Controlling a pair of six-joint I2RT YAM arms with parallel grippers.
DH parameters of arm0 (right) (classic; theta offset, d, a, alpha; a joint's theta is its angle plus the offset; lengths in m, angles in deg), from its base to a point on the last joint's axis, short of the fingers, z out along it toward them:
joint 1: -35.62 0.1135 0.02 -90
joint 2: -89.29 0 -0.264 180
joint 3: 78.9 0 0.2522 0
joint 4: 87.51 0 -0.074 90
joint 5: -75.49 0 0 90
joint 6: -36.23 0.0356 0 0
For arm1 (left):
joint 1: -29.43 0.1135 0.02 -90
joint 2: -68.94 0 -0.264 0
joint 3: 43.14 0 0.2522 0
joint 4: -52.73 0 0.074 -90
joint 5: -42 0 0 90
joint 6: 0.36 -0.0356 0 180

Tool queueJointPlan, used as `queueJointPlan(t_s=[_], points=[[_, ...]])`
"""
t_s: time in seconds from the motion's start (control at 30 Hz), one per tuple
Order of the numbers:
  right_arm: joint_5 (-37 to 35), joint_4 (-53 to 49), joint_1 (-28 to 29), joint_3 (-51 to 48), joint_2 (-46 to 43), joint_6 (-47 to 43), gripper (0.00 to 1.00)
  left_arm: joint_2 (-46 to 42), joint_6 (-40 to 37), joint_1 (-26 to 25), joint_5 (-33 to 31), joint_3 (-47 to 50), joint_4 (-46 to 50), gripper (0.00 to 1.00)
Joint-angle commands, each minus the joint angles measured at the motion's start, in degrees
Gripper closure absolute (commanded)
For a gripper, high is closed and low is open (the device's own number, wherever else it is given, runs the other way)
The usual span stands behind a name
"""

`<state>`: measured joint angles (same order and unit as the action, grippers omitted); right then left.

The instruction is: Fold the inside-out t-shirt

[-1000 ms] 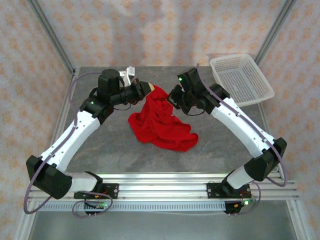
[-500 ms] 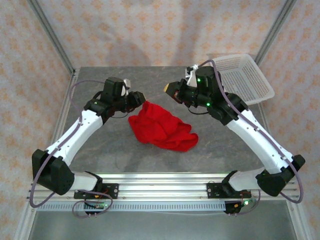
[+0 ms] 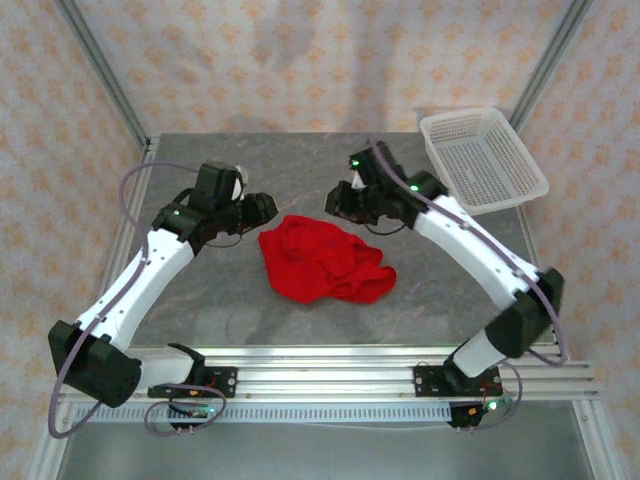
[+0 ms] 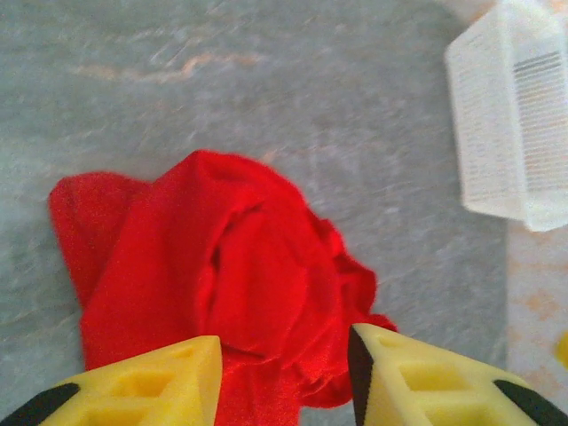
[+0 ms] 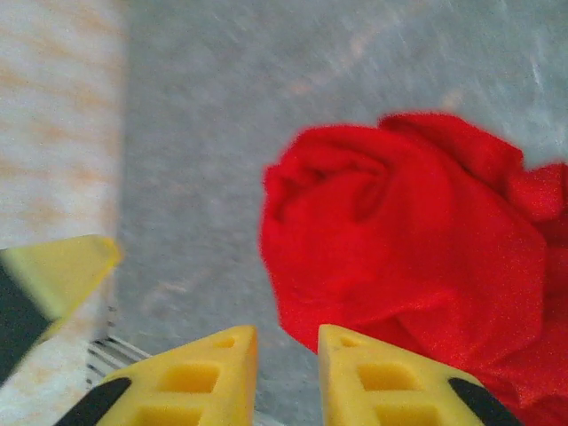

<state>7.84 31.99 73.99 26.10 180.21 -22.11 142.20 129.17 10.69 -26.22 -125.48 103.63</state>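
Grey table (image 3: 200, 300): red t-shirt (image 3: 322, 262) lies crumpled, no fold made; left gripper (image 3: 262, 207) and right gripper (image 3: 338, 203) flank it, jaws apart, empty.

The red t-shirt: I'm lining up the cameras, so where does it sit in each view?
Top external: t-shirt crumpled at the centre of the table.
Left wrist: t-shirt centre-left, reaching the bottom edge.
Right wrist: t-shirt across the right half.
Shared landmark: the grey table under it in every view.

Left hand (image 3: 262, 207) points 3 o'clock, jaws apart; right hand (image 3: 335, 200) points 9 o'clock, narrower gap; both empty.
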Motion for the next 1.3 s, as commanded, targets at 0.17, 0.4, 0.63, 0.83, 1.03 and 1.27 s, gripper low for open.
queueJointPlan(t_s=[0.17, 0.4, 0.63, 0.83, 1.03, 1.27], points=[[2.2, -3.54, 1.77, 10.67, 17.91, -3.27, 0.48, 13.26, 2.96, -0.06, -3.69, -5.56, 1.28, 0.48], [1.95, -8.92, 2.41, 15.77, 27.73, -4.87, 0.5, 25.07, 4.91, 0.81, -1.42, -12.75, 3.07, 0.43], [5.07, -7.29, 2.07, 15.18, 24.87, -8.8, 1.0, 31.11, 7.58, 0.9, 1.54, -13.87, 1.09, 0.6], [9.11, 6.94, 1.0, -2.66, 9.59, -9.3, 1.0, 28.48, 9.75, 2.89, 1.93, -14.31, -0.05, 1.0], [12.56, 31.32, -0.01, -34.97, -14.91, -13.34, 1.0, 22.52, 11.99, 5.72, 5.54, -15.34, -3.24, 1.0], [-1.27, 31.96, 2.24, -50.51, -30.71, -18.27, 0.68, 20.69, 5.89, 0.65, 16.05, -14.83, -10.82, 1.0]])
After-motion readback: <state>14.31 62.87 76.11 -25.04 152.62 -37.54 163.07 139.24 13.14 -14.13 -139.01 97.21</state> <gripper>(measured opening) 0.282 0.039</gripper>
